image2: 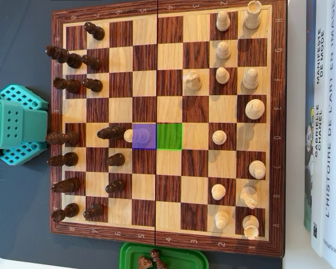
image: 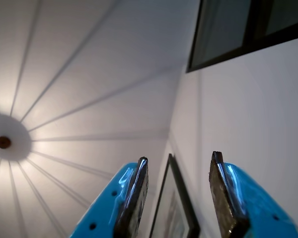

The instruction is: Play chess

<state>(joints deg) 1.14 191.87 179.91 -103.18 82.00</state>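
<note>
The end effector was open and empty, pointing at the ceiling. On the board, a white piece stood on the purple square, beside the green one.

The green tray below the chessboard's bottom edge is cut off by the overhead view. The books run off the right edge, and the teal arm off the left.

The end effector points up at the ceiling — blue fingers apart, nothing between them.
</note>
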